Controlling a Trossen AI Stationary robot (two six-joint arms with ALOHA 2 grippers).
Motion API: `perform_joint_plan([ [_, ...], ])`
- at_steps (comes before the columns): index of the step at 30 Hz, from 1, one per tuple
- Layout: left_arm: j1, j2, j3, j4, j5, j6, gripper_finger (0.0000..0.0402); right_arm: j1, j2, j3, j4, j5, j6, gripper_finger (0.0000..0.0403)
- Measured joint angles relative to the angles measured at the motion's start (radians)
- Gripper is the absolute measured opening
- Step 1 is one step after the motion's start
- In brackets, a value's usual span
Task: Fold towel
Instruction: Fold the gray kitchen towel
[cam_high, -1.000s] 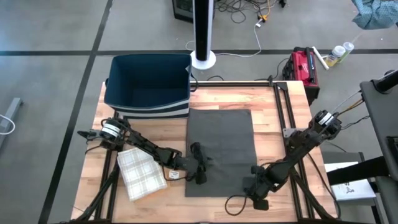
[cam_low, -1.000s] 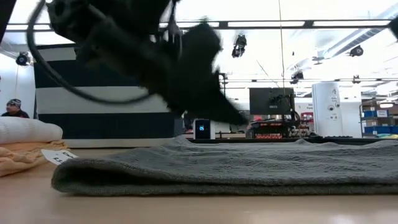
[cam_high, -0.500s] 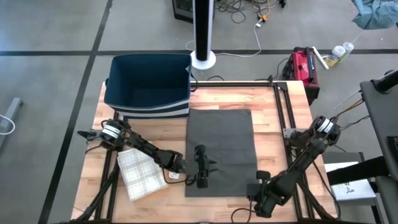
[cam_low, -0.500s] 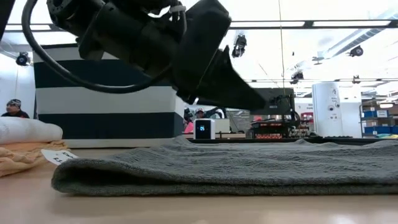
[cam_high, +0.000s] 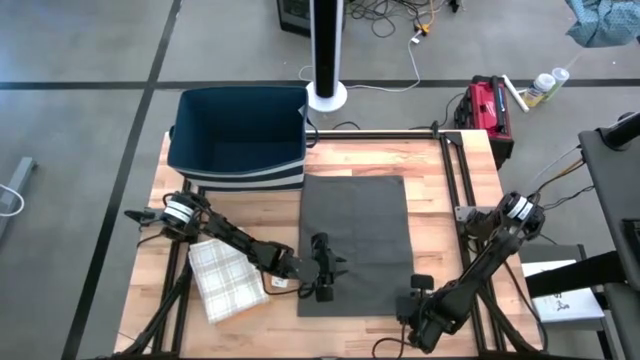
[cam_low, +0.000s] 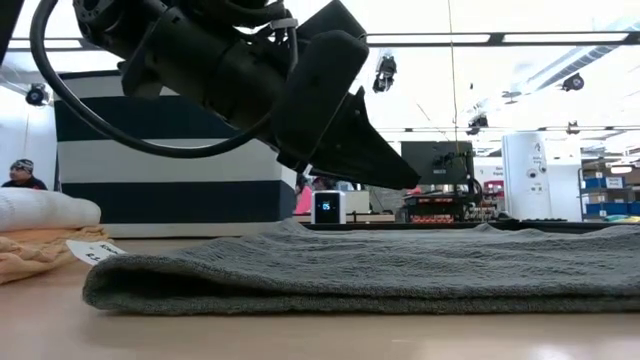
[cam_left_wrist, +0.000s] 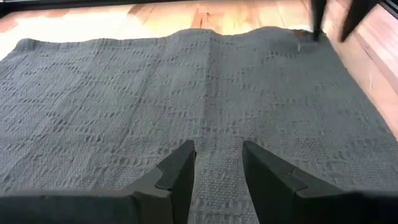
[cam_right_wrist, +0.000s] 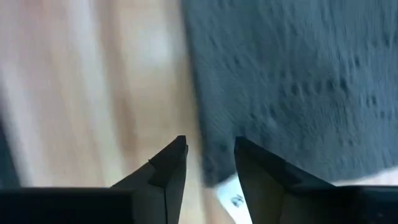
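Observation:
A dark grey towel lies flat on the wooden table, folded, and its thick near edge faces the low view. My left gripper hovers open just above the towel's near left part, fingers slanting toward the table's right; in the low view the left gripper stands clear of the cloth. My right gripper points down, open, over the towel's near right edge, with bare wood beside it.
A dark blue bin stands at the table's far left. A folded plaid cloth lies at the near left beside the left arm, showing as a pale stack in the low view. A person sits far behind.
My right gripper has stayed by the towel's near right corner, turning slightly and opening. My left gripper has rolled slightly above the towel. The towel has stayed flat where it was.

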Motion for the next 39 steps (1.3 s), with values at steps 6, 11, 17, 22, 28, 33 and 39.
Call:
perform_joint_plan([
  [6,0.000,0.000,0.000,-0.004,0.000,-0.001,0.0128,0.005,0.033,-0.005,-0.011,0.006,0.010,0.0124],
  [11,-0.002,0.000,0.000,-0.005,0.000,-0.004,0.0119,0.005,0.034,-0.004,-0.010,0.007,0.016,0.0103],
  [17,-0.002,0.000,0.000,-0.005,0.005,-0.004,0.0110,0.005,0.031,-0.003,-0.010,-0.003,0.026,0.0088],
  [22,-0.002,0.000,0.000,-0.005,0.008,-0.004,0.0111,0.005,0.022,-0.003,-0.009,-0.029,0.036,0.0085],
  [28,-0.002,0.000,0.000,-0.005,0.008,-0.005,0.0120,0.005,0.020,-0.003,-0.009,-0.030,0.035,0.0097],
  [33,-0.002,0.000,0.000,-0.005,0.008,-0.008,0.0123,0.003,0.020,-0.006,-0.011,-0.030,0.036,0.0098],
  [39,-0.002,-0.001,0.000,-0.005,0.008,-0.008,0.0116,0.003,0.020,0.000,-0.013,-0.030,0.034,0.0080],
])
